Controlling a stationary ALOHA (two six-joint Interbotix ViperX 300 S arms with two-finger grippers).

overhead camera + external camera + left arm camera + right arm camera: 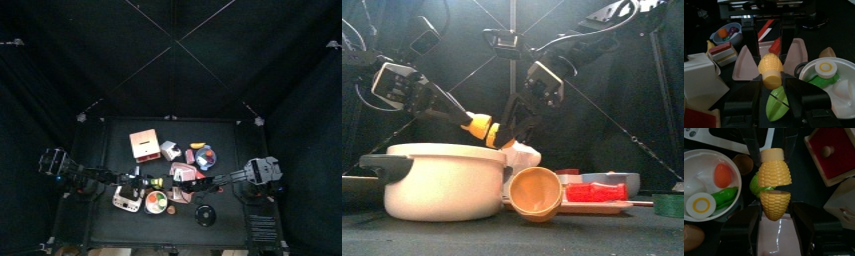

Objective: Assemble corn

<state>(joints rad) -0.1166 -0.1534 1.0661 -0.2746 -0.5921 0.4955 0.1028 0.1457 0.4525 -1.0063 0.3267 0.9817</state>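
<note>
The corn (775, 187) is two yellow halves meeting end to end, with a separate green piece on the table below. My right gripper (775, 210) is shut on one half (775, 207). My left gripper (771, 82) is shut on the other half (771, 71). In the front view the corn (478, 126) hangs above the white pot (436, 180), with the left gripper (462, 120) coming from the left and the right gripper (513, 128) from the right. In the top view the corn (159, 183) sits between both grippers.
A white pot (699, 160) with an egg, a red piece and a green piece lies beside the corn. A pink box (144, 146) stands further back. A tan cup (536, 192) and a pink tray (603, 195) stand at the front. A red box (834, 153) lies nearby.
</note>
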